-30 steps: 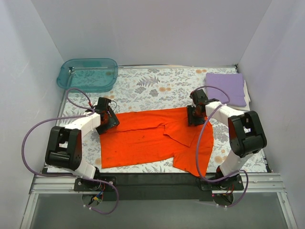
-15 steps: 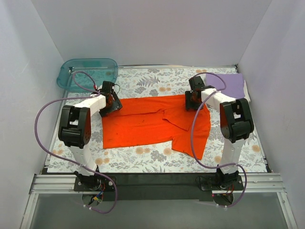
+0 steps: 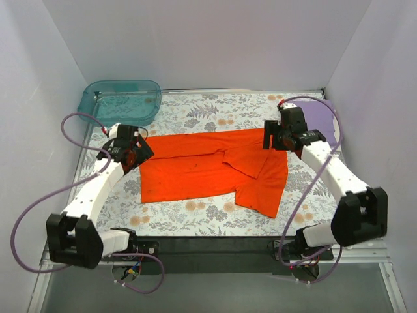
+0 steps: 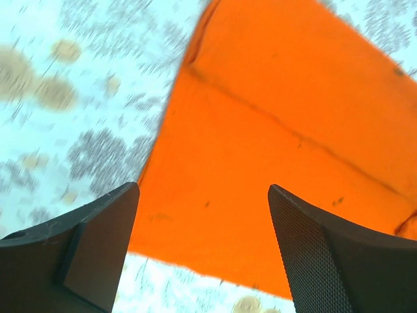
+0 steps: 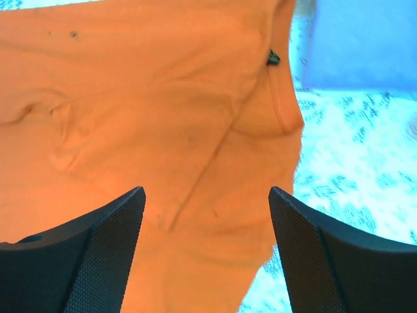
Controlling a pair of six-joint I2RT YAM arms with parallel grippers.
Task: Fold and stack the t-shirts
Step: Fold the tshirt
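We see the orange shirt (image 3: pixel 208 173) spread flat, with the lavender shirt (image 3: pixel 324 119) just past its far right corner. Our left gripper (image 3: pixel 138 150) hangs over its left edge and our right gripper (image 3: pixel 275 138) over that corner. Both have their fingers (image 4: pixel 94 251) spread wide, holding nothing.

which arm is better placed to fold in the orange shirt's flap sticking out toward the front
Right, probably: the right pincer hangs open over the right end of the orange shirt, near the flap. The left pincer is open at the opposite edge, across the shirt.
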